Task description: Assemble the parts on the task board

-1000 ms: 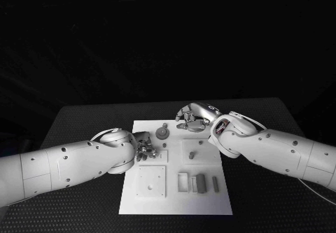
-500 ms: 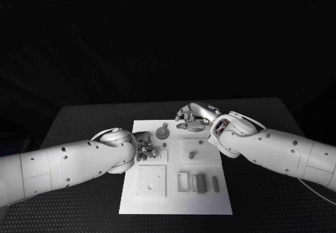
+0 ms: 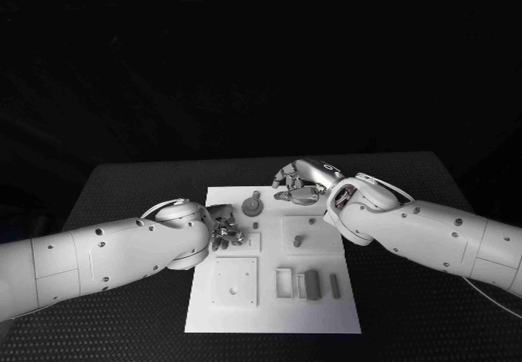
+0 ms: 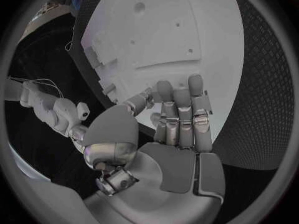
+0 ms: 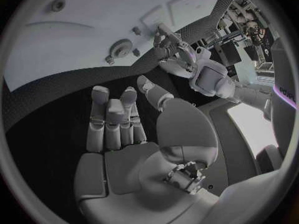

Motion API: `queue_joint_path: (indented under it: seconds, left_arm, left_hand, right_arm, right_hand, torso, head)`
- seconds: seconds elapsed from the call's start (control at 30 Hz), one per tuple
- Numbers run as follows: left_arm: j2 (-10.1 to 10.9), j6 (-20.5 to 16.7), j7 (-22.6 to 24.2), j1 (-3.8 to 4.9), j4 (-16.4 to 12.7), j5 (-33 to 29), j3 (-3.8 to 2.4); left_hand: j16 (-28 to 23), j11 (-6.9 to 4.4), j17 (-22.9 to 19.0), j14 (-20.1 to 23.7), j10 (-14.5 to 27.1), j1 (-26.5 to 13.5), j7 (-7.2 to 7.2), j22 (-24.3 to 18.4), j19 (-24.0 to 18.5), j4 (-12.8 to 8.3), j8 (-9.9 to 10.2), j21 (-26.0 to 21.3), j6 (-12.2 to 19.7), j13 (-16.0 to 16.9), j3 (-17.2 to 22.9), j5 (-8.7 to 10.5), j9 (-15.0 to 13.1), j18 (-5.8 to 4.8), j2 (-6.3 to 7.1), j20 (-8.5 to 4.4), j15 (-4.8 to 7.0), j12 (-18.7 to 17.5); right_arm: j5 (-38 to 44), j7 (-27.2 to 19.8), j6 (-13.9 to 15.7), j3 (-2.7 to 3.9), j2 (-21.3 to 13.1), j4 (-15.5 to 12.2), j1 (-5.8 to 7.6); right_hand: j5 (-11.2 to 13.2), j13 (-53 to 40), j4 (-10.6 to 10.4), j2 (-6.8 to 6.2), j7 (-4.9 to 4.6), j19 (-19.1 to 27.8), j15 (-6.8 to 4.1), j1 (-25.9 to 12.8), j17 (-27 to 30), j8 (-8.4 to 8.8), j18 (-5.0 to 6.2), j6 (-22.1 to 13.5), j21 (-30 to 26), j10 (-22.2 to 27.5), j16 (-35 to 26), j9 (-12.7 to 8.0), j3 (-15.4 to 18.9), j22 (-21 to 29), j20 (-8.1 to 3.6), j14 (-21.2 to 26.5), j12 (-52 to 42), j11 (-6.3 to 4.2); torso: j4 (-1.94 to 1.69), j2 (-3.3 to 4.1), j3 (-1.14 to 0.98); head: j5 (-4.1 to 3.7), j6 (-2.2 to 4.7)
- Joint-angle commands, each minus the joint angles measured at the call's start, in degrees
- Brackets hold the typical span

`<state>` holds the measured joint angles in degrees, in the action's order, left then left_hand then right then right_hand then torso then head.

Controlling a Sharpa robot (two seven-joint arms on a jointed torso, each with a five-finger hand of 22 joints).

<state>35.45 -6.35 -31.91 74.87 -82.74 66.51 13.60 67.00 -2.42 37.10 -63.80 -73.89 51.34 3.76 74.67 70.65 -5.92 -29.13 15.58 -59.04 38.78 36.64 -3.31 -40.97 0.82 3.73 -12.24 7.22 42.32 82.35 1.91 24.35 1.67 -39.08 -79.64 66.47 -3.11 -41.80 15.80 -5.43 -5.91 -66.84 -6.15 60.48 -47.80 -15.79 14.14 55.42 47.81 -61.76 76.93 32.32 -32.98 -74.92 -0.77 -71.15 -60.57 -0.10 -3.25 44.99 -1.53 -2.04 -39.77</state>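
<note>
White flat task board [image 3: 272, 317], grey parts [image 3: 312, 284]

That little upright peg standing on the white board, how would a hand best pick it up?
Probably by its upper end, from straight above: the peg stands upright in the task board, its top free. The right hand is nearer, though neither hand reaches for it now.

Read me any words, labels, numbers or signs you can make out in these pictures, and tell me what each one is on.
No text can be read for sure.
Dark lettering on a white panel in the right wrist view: cut off at the rim, not readable.
Task board, its parts and left hand: no markings visible. Right hand: a small mark on its back, not readable for sure.
Room clutter in the wrist views: too small and blurred to read.
</note>
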Motion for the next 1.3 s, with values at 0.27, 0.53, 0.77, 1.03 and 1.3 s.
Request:
queue_joint_path:
  seconds: [0.27, 0.53, 0.77, 1.03, 1.3]
  left_arm:
    - [-0.16, 0.64, 0.07, -0.1, 0.02, -0.57, 0.06]
    - [-0.07, 0.3, 0.14, -0.1, 0.12, -1.02, 0.06]
    - [-0.03, -0.03, 0.15, -0.11, 0.1, -1.01, 0.06]
    - [0.19, -0.22, 0.36, -0.11, 0.02, -0.99, 0.05]
    - [0.42, -0.02, 0.58, -0.14, 0.05, -2.91, 0.04]
  left_hand:
    - [1.24, -1.34, -1.39, 0.77, 2.36, -3.65, -1.59, 0.57, 0.3, 1.36, -0.13, -0.75, -1.91, -0.38, -5.58, -1.66, -0.05, -0.82, 3.36, -0.29, 0.3, 0.84]
    - [2.36, -1.4, -2.58, 1.44, 2.79, -5.14, -1.65, 0.93, 0.2, 2.39, -0.12, -1.65, -1.68, -0.63, -10.23, -3.28, -0.21, -0.82, 3.32, -0.48, 0.48, 1.33]
    - [3.02, -1.38, -3.47, 1.58, 2.88, -2.81, -1.63, 1.12, 0.47, -0.8, -0.08, -2.09, -1.72, -0.88, -12.04, -6.84, -0.21, -0.82, 0.05, -0.4, 0.54, 1.63]
    - [3.62, -1.34, -4.5, 1.64, 2.87, -0.82, -1.58, 1.26, 0.84, -5.61, -0.04, -2.44, -1.87, -1.23, -12.69, -12.37, -0.13, -0.82, -2.81, -0.19, 0.5, 1.93]
    - [4.07, -1.39, -4.99, 1.54, 2.71, -0.38, -1.64, 1.31, 1.2, -8.4, -0.14, -2.54, -2.12, -1.36, -12.65, -14.17, -0.12, -0.82, -4.51, -0.14, 0.52, 2.23]
  right_arm:
    - [0.07, -0.21, -0.7, 0.03, 0.03, -0.07, -0.03]
    - [0.07, -0.2, -0.65, 0.03, 0.01, -0.06, -0.04]
    - [0.07, -0.22, -0.7, 0.03, 0.01, -0.02, -0.05]
    - [0.07, -0.19, -0.77, 0.03, 0.02, 0.06, -0.12]
    - [0.07, -0.17, -0.86, 0.03, 0.06, 0.13, -0.19]
  right_hand:
    - [-0.23, 0.03, -0.35, -0.22, -0.4, 0.05, -0.22, -0.5, -0.08, 0.31, 0.86, 0.01, -0.08, 0.44, -0.16, 0.1, -0.16, -0.76, -0.44, -0.13, 0.17, -0.05]
    - [-0.23, 0.03, -0.34, -0.22, -0.4, 0.05, -0.21, -0.48, -0.09, 0.33, 0.86, 0.0, -0.08, 0.44, -0.17, 0.11, -0.18, -0.76, -0.44, -0.12, 0.17, -0.05]
    - [-0.23, 0.03, -0.34, -0.23, -0.41, 0.05, -0.21, -0.48, -0.1, 0.34, 0.86, -0.01, -0.09, 0.45, -0.18, 0.12, -0.18, -0.76, -0.45, -0.12, 0.17, -0.04]
    - [-0.23, 0.03, -0.34, -0.24, -0.41, 0.05, -0.21, -0.48, -0.1, 0.36, 0.86, -0.02, -0.09, 0.45, -0.18, 0.13, -0.18, -0.76, -0.45, -0.12, 0.16, -0.04]
    - [-0.23, 0.03, -0.35, -0.25, -0.42, 0.05, -0.2, -0.51, -0.11, 0.38, 0.86, -0.03, -0.09, 0.45, -0.18, 0.14, -0.18, -0.76, -0.44, -0.13, 0.16, -0.03]
  torso:
    - [-0.07, -0.02, -0.03]
    - [-0.01, 0.0, -0.01]
    - [0.0, -0.01, 0.0]
    - [0.0, 0.0, 0.01]
    - [-0.02, -0.01, 0.04]
  head:
    - [0.03, -0.09]
    - [0.01, -0.19]
    - [0.02, -0.13]
    - [0.01, -0.11]
    - [0.01, -0.17]
